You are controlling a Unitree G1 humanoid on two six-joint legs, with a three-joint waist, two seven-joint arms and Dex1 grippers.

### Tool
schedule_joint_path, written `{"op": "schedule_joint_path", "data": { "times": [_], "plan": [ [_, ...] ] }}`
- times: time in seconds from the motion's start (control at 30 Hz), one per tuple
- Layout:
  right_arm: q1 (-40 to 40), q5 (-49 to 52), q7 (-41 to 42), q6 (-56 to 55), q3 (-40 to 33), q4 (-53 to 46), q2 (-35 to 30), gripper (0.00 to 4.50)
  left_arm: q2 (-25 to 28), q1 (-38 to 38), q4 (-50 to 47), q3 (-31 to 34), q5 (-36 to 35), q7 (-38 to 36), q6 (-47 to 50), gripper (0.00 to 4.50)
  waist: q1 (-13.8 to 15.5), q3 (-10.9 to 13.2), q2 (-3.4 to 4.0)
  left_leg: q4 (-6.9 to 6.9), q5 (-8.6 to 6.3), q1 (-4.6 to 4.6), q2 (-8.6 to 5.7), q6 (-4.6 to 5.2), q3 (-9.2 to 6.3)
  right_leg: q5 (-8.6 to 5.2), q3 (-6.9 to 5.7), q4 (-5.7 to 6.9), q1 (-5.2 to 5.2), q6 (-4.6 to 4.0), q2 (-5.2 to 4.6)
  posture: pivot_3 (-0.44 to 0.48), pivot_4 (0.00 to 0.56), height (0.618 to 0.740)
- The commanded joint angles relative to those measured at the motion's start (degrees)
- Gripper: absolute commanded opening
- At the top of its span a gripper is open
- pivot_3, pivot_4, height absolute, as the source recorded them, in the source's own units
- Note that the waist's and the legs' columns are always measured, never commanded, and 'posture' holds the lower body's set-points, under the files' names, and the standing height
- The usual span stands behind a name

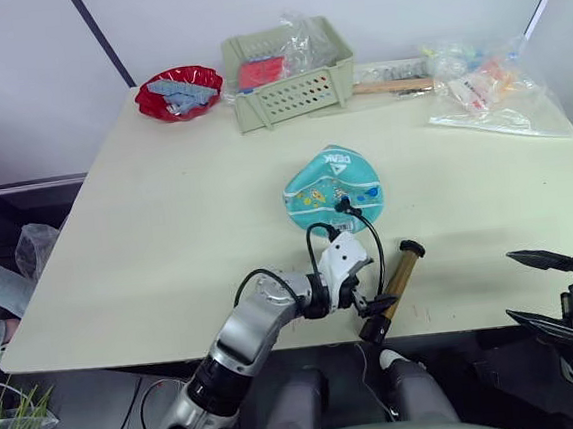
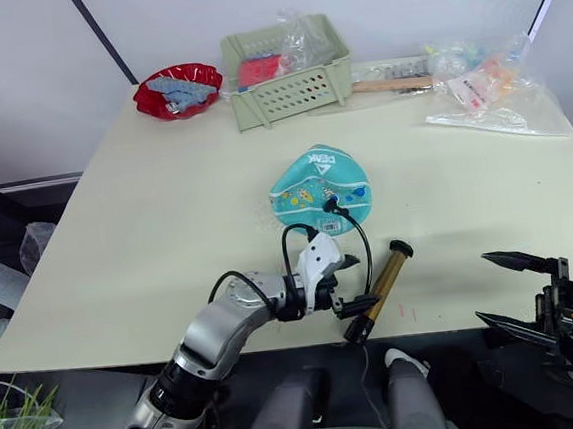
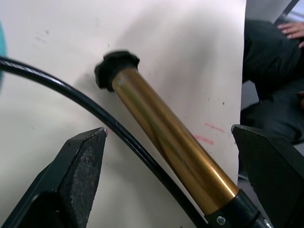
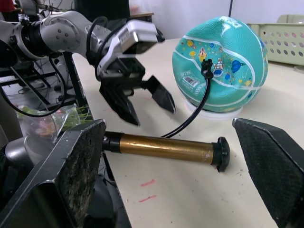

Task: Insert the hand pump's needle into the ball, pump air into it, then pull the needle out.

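Left arm bent low across the near edge of the desk [image 1: 167, 225], forearm angled toward the middle, left pincer [image 4: 142, 100] tipped downward with both black fingers spread wide and nothing between them. Hovering just beside the hand pump [image 1: 395, 285], on its left side, close to the handle end that overhangs the desk's near edge; no contact visible. Seen from the left wrist: gold barrel and thin black hose [image 3: 118, 135] running across the gap between the open fingers, both lying on the desk.

Right arm held off the near right corner of the desk, right pincer [image 1: 542, 287] also spread wide and empty, pointing left toward the pump yet well apart from it.

Hand pump lying flat and slanted on the desk, one black cap toward the ball [image 1: 332, 187], the other end at the desk edge. Hose looping up from the pump to the ball's near side, its black fitting pressed against the teal skin there; needle itself too small to make out, hidden at the fitting. Ball sitting near the desk's centre, somewhat slack and dented, beyond the left pincer.

Farther back: red bowl [image 1: 178, 91], green basket [image 1: 289, 74], clear plastic bags [image 1: 487, 92]
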Motion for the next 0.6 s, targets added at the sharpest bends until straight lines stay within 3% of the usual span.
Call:
{"op": "schedule_joint_path", "data": {
  "times": [0.03,0.23,0.6],
  "plan": [
    [-0.54,0.25,1.42,-1.22,-0.74,0.62,-0.84,4.5,-2.28,-1.68,-0.66,-1.19,0.2,2.29,4.02,4.45,0.05,0.0,0.0,0.01,0.0,-0.01,-0.01,0.0,0.0,0.0,0.0,0.0,0.0,0.0,0.0,0.0,0.15,0.74],
    [-1.06,0.77,0.78,-0.82,-1.42,0.69,-0.27,4.5,-5.22,-2.6,-1.19,-1.12,0.59,6.44,10.37,4.45,-0.02,0.0,-0.01,0.07,-0.01,-0.04,-0.04,0.02,-0.03,0.02,-0.01,0.0,0.01,0.03,-0.02,0.0,0.15,0.74],
    [-0.35,-0.17,1.54,-2.57,-1.19,1.72,-0.16,4.5,-8.13,-4.54,-1.94,-6.72,5.4,15.08,17.79,4.45,-0.09,0.0,0.0,0.17,-0.03,-0.04,-0.11,0.05,-0.01,0.03,0.03,0.04,0.03,0.15,-0.07,0.0,0.15,0.74]
  ]
}}
